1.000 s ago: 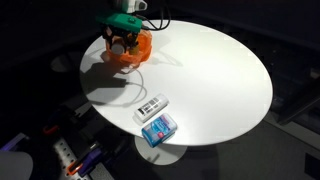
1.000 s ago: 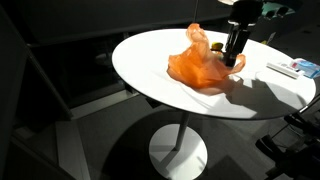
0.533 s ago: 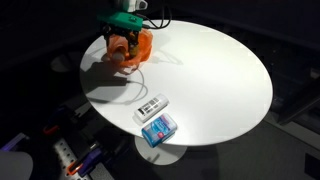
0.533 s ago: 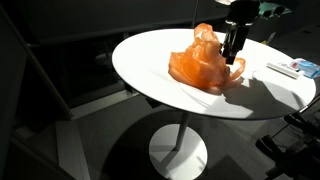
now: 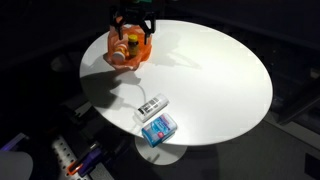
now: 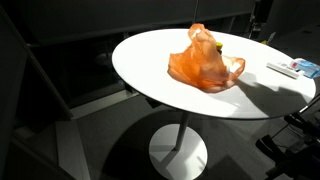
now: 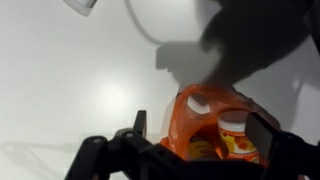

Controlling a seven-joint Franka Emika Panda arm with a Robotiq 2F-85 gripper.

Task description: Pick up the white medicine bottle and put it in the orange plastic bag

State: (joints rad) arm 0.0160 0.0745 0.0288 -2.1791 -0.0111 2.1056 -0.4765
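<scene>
The orange plastic bag (image 5: 128, 52) lies crumpled near the rim of the round white table (image 5: 220, 80); the bag also shows in an exterior view (image 6: 205, 62). In the wrist view the bag (image 7: 195, 115) gapes open. The white medicine bottle (image 7: 235, 135), with a white cap and an orange label, lies inside it beside a darker item. My gripper (image 5: 133, 22) hangs open a short way above the bag, and nothing is between its fingers (image 7: 138, 125). From the wrist the gripper (image 7: 200, 135) frames the bag's mouth.
A flat white box (image 5: 151, 107) and a blue packet (image 5: 159, 129) lie near the table's front edge; both also appear at the far side in an exterior view (image 6: 290, 68). Dark floor and clutter surround the table's pedestal (image 6: 180, 150).
The gripper opened, let go of the bottle inside the bag, and rose clear of it. The bag slumped slightly.
</scene>
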